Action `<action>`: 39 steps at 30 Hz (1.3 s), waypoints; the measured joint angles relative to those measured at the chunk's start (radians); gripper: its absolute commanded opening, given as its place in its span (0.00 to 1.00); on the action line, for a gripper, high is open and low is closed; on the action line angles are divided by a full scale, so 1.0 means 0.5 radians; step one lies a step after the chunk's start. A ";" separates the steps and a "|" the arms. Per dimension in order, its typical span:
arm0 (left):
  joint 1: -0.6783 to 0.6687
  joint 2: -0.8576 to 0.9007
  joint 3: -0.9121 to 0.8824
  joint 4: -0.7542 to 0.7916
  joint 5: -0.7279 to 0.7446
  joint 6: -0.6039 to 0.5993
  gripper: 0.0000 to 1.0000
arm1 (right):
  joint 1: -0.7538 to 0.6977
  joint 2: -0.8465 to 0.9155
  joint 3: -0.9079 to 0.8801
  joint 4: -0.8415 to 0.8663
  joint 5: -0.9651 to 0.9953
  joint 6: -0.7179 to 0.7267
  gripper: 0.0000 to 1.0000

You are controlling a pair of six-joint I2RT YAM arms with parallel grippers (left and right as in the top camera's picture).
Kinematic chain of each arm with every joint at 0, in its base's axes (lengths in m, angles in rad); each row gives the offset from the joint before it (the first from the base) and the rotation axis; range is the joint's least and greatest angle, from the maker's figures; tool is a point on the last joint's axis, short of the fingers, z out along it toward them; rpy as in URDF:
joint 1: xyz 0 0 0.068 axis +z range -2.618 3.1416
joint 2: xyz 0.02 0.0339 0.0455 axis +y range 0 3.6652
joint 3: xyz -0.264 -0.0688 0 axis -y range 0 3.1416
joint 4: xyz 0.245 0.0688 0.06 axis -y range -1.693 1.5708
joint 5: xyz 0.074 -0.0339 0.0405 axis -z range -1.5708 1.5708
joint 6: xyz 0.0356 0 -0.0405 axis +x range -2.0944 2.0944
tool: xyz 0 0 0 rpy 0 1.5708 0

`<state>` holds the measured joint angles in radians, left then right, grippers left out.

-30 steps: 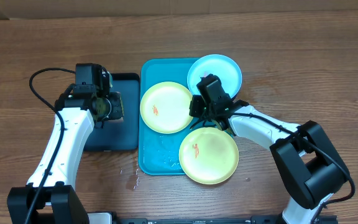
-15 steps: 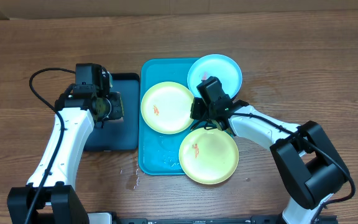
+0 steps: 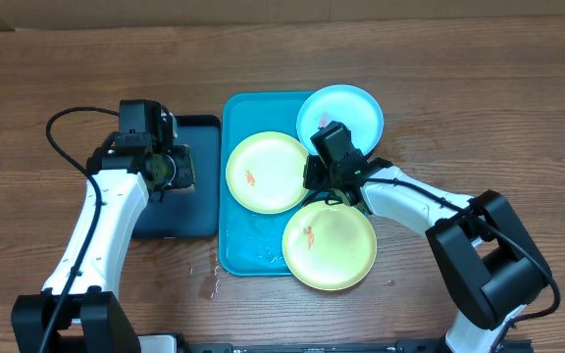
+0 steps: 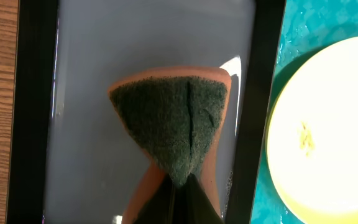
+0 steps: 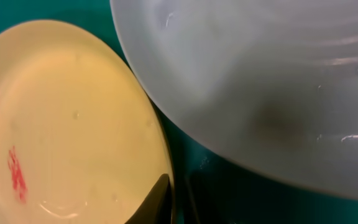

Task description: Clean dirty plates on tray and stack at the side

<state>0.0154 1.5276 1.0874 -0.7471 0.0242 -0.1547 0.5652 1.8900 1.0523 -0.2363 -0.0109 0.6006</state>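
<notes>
The left hand (image 3: 168, 167) hangs over the small dark tray (image 3: 196, 222), its fingers closed tight on a sponge (image 4: 166, 124). The sponge is orange with a dark green scouring face, and it is pinched so hard that it flares out beyond the fingertips. Under it the tray floor looks grey and wet.

To the right of this hand, just past the dark tray's rim, lies the turquoise tray (image 3: 246, 247), which carries all three plates.

The first yellow-green plate (image 3: 263, 167) sits between the two hands and has a small orange smear (image 3: 249, 177). The right hand (image 3: 324, 182) is at this plate's right edge. In its wrist view the fingers are nearly together, with the plate's rim running into the thin gap between them, so it grips the rim.

Just beyond this hand lies the cyan-blue plate (image 3: 353, 106), overhanging the tray's far right corner. On the hand's near side rests the second yellow-green plate (image 3: 339, 251), also smeared, and it juts over the tray's edge above the wooden tabletop (image 3: 479, 108).
</notes>
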 measured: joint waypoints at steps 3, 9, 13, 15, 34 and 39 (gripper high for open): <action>0.000 0.000 0.000 0.000 0.000 0.000 0.04 | 0.000 0.000 0.000 -0.002 0.002 0.005 0.22; 0.000 0.000 0.000 0.000 0.000 0.000 0.04 | 0.000 0.000 0.000 -0.003 0.008 -0.012 0.07; 0.000 0.000 0.000 0.001 -0.005 0.000 0.04 | 0.001 0.000 0.000 0.001 0.007 -0.005 0.04; 0.000 0.000 0.000 0.000 -0.030 0.000 0.04 | 0.000 0.000 0.000 0.003 0.007 -0.005 0.04; -0.384 0.000 0.000 0.296 0.003 -0.122 0.04 | 0.011 0.000 0.000 0.037 0.007 0.034 0.04; -0.591 0.001 0.000 0.321 0.115 -0.299 0.04 | 0.011 0.000 0.000 0.027 0.007 0.034 0.04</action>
<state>-0.2802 1.5280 1.0874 -0.5865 0.0818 -0.3042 0.5705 1.8900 1.0523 -0.2226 -0.0074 0.6178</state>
